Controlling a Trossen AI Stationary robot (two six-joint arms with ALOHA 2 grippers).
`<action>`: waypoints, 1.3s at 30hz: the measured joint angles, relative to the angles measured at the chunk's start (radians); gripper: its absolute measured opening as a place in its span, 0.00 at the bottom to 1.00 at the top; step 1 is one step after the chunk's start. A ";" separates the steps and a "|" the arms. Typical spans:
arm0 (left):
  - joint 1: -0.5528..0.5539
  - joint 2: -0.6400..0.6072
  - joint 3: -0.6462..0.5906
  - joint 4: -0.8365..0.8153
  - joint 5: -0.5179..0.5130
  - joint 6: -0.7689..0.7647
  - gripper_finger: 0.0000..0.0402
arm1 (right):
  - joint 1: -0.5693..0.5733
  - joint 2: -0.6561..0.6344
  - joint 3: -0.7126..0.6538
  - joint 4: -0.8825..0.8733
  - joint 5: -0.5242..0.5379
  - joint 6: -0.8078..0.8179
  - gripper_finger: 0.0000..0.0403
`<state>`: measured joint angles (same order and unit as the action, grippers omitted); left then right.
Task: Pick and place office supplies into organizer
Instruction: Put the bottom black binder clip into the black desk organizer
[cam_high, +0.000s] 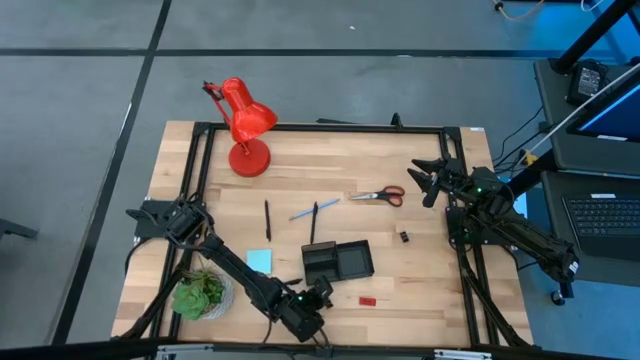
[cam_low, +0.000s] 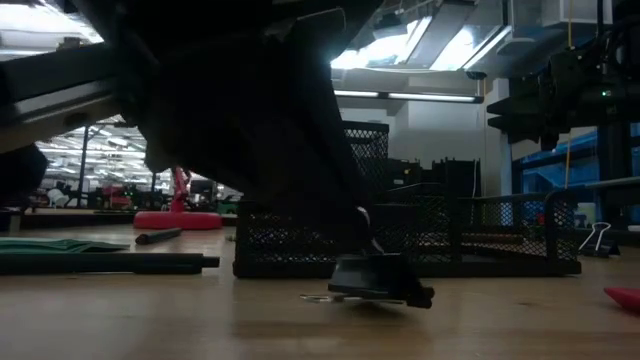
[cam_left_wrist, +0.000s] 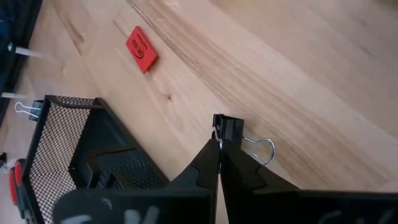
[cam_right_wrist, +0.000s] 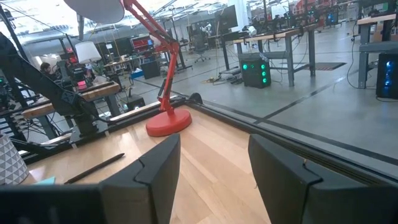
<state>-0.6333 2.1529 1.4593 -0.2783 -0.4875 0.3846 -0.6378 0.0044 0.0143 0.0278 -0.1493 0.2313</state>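
Note:
My left gripper (cam_high: 318, 292) (cam_left_wrist: 219, 146) is low over the table's near edge, just in front of the black mesh organizer (cam_high: 337, 262) (cam_left_wrist: 68, 143) (cam_low: 450, 240), and is shut on a small black binder clip (cam_left_wrist: 229, 127) (cam_low: 380, 278). A small red piece (cam_high: 367, 299) (cam_left_wrist: 142, 48) lies on the wood to the clip's right. A second clip (cam_high: 405, 237) (cam_left_wrist: 25, 111) lies to the right of the organizer. The red-handled scissors (cam_high: 380, 196), black pens (cam_high: 268, 220), blue pen (cam_high: 300, 213) and blue notepad (cam_high: 259, 260) lie loose on the table. My right gripper (cam_high: 428, 180) (cam_right_wrist: 214, 180) waits open at the table's right edge. My left gripper pinches the black clip at its fingertips (cam_left_wrist: 210, 158), slanting down from the near left. A bit of wire handle (cam_left_wrist: 216, 132) runs up between the fingers. The clip's body sits at table height and its other wire handle (cam_left_wrist: 261, 149) (cam_low: 325, 297) lies flat on the wood.
A red desk lamp (cam_high: 245, 125) (cam_right_wrist: 163, 118) stands at the far left. A green potted plant (cam_high: 200, 295) sits at the near left corner beside my left arm. Bare wood lies between the organizer and the near edge (cam_high: 420, 310).

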 joint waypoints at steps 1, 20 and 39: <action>0.000 -0.004 0.000 -0.001 0.001 -0.008 0.01 | 0.000 0.000 0.000 0.000 0.000 0.000 0.48; 0.120 -0.158 -0.002 -0.199 0.084 -0.472 0.01 | 0.000 0.000 0.000 0.000 -0.001 0.105 0.48; 0.205 -0.159 -0.002 -0.308 0.200 -0.749 0.01 | 0.000 0.000 0.000 0.000 0.000 0.097 0.48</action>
<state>-0.4283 1.9938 1.4578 -0.5865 -0.2870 -0.3646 -0.6376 0.0044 0.0143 0.0277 -0.1497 0.3286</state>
